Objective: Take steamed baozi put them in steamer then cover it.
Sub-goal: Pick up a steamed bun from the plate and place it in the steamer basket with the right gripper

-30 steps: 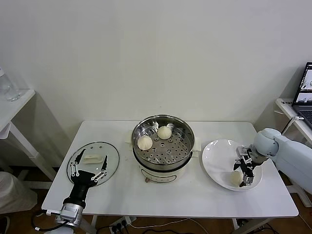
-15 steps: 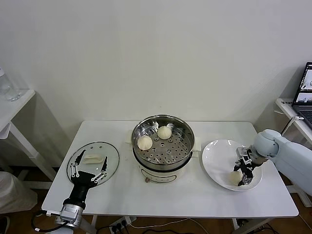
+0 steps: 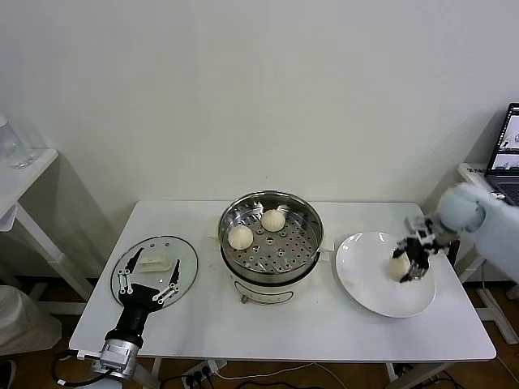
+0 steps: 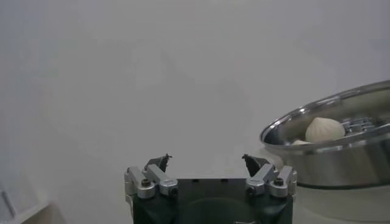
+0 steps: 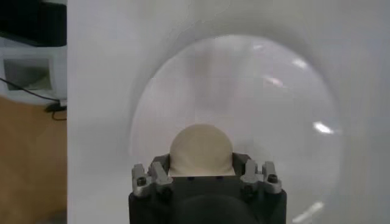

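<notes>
The steamer (image 3: 271, 243) is shiny polished steel with a perforated metal tray, on a smooth white plastic-looking base. Two steamed baozi (image 3: 241, 237) inside look matt, smooth, cream-white dough; a third (image 5: 201, 150) looks the same. The cover (image 3: 155, 268) is clear glass with a metal rim. The plate (image 3: 365, 279) is glossy white. The worktop (image 3: 324, 332) is smooth matt white.

Cream baozi (image 3: 398, 267), white plate (image 3: 365, 275)
</notes>
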You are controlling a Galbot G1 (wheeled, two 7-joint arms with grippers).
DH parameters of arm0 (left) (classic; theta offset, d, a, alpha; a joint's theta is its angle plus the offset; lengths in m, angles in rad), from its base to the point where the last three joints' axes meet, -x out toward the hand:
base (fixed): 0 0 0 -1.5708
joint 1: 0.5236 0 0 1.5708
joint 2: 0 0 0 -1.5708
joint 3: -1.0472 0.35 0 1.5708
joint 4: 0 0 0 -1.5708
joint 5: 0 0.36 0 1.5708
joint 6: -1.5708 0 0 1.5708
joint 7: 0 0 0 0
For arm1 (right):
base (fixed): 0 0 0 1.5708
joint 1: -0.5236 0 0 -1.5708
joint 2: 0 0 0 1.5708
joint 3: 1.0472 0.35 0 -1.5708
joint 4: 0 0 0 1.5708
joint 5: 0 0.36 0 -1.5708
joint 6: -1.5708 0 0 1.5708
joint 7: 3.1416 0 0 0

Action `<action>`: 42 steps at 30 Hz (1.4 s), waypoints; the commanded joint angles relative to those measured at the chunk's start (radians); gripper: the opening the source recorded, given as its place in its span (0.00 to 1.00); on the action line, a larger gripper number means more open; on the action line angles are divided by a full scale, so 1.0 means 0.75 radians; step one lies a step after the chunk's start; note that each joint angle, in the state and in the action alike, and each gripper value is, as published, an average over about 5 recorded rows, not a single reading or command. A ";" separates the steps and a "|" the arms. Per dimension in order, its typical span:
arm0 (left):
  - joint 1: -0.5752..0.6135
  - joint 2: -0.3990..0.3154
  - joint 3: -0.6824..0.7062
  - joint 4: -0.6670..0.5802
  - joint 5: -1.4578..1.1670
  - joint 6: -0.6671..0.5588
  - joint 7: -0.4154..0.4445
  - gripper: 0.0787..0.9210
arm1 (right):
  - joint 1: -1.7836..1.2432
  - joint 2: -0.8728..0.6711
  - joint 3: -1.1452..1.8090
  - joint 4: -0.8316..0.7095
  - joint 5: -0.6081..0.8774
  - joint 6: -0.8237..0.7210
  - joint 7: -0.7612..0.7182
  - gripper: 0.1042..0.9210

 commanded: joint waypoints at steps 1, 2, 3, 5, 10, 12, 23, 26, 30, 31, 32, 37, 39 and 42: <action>0.001 0.001 0.002 -0.007 0.001 0.002 -0.002 0.88 | 0.706 0.064 -0.388 0.229 0.105 0.205 -0.016 0.71; 0.001 0.001 0.002 -0.009 0.000 0.002 -0.002 0.88 | 0.738 0.089 -0.406 0.255 0.095 0.240 -0.015 0.71; 0.002 0.001 0.001 -0.012 0.000 0.003 -0.002 0.88 | 0.763 0.114 -0.420 0.274 0.083 0.275 -0.014 0.71; 0.003 0.003 0.000 -0.016 0.000 0.003 -0.002 0.88 | 0.809 0.168 -0.449 0.311 0.057 0.357 -0.013 0.71; 0.009 0.006 -0.009 -0.024 -0.003 0.001 0.000 0.88 | 0.861 0.311 -0.505 0.388 -0.073 0.551 0.027 0.71; 0.010 0.007 -0.012 -0.024 -0.004 0.001 0.000 0.88 | 0.863 0.379 -0.524 0.406 -0.131 0.609 0.065 0.71; 0.005 0.004 -0.015 -0.013 -0.005 -0.004 0.005 0.88 | 0.676 0.693 -0.567 0.309 -0.329 0.764 0.241 0.71; 0.007 0.005 -0.026 -0.008 -0.007 -0.008 0.009 0.88 | 0.594 0.724 -0.559 0.291 -0.375 0.772 0.269 0.71; 0.010 0.013 -0.046 -0.001 -0.013 -0.013 0.013 0.88 | 0.500 0.760 -0.567 0.266 -0.414 0.781 0.312 0.71; 0.008 0.014 -0.050 0.001 -0.016 -0.013 0.014 0.88 | 0.476 0.767 -0.567 0.261 -0.426 0.785 0.322 0.71; 0.007 0.015 -0.052 0.003 -0.018 -0.013 0.014 0.88 | 0.455 0.770 -0.566 0.257 -0.438 0.788 0.332 0.71; -0.003 0.014 -0.057 0.018 -0.027 -0.011 0.015 0.88 | 0.364 0.780 -0.548 0.240 -0.471 0.805 0.376 0.71; -0.009 0.015 -0.058 0.027 -0.029 -0.010 0.015 0.88 | 0.343 0.782 -0.542 0.240 -0.477 0.810 0.382 0.71; -0.017 0.016 -0.060 0.035 -0.033 -0.007 0.015 0.88 | 0.334 0.779 -0.540 0.249 -0.470 0.814 0.384 0.71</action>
